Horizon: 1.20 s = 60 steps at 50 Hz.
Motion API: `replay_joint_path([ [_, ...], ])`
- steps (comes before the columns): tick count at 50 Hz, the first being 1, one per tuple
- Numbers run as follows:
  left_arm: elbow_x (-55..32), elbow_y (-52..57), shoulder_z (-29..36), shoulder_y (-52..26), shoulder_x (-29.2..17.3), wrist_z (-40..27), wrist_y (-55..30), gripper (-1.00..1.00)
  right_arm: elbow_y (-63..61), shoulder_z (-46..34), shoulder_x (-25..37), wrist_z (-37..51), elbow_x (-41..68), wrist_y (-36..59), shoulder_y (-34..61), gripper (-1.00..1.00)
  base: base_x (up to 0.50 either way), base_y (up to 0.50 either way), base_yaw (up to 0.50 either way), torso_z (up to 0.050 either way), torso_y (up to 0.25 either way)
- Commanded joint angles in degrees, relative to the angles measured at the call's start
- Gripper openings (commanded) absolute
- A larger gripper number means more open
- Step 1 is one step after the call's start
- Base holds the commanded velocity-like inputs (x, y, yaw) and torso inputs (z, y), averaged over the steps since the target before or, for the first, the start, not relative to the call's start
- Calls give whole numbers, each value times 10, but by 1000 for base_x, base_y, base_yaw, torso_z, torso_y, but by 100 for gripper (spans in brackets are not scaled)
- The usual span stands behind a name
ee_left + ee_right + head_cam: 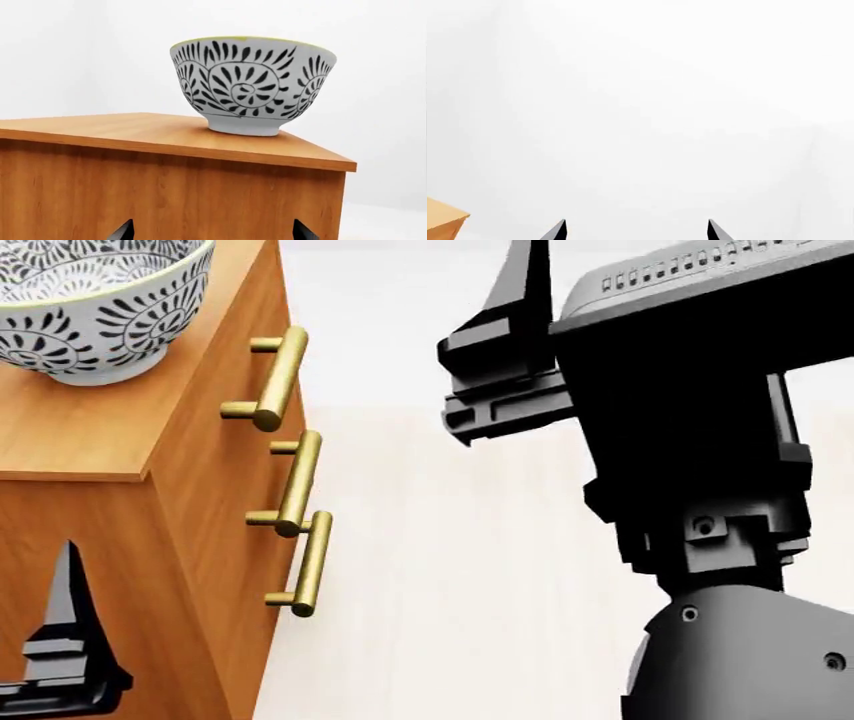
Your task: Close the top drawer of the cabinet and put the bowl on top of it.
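Note:
The bowl (253,85), white with a dark leaf pattern, stands upright on the flat top of the cabinet (167,195). In the head view the bowl (94,310) sits at the upper left, on the cabinet's top (80,435). The top drawer (220,355) lies flush with the two fronts below it, and its brass handle (276,375) sticks out. My left gripper (212,231) is open and empty, facing the cabinet's side below the bowl. My right gripper (637,231) is open and empty too, held off in front of the cabinet and aimed at white space.
Two lower brass handles (296,485) (311,565) project from the cabinet front. My right arm's black body (694,440) fills the right of the head view. A pale floor (454,590) lies in front of the cabinet. A cabinet corner (444,218) shows in the right wrist view.

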Motion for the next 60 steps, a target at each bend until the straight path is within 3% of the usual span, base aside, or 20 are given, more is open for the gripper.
replay_joint_path([
  [1,5,8,5,2,-2,-3,-1,100,-5,-45,39,28,-84,-82,-127,100,0,0,0,0,0],
  [22,12,33,7,17,-10,-15,-4,100,69,-89,15,44,-158,-181,-271,100,0,0,0,0,0],
  [36,13,46,3,29,-17,-21,-3,100,72,-92,-4,54,-172,-192,-295,100,0,0,0,0,0],
  [60,40,85,-4,57,-29,-35,21,100,8,-84,20,118,-231,-185,-304,100,0,0,0,0,0],
])
